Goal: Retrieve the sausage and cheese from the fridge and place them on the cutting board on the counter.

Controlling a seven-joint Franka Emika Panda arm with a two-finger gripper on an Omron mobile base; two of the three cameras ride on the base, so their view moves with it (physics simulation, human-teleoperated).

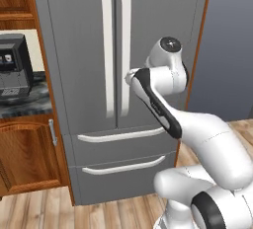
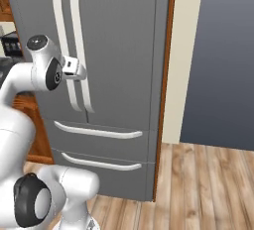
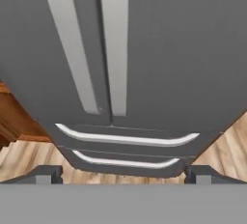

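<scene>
Jaws stood fully open on my rig, holding nothing; ahead of them, the fridge [image 3: 159,63] had both doors shut.

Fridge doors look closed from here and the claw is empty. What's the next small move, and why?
Probably ease the open claw forward onto the right-hand long white vertical handle of the tall grey French-door fridge. Both doors are shut, so the food inside can't be reached yet, and the hand view already faces the handles with nothing gripped.
</scene>
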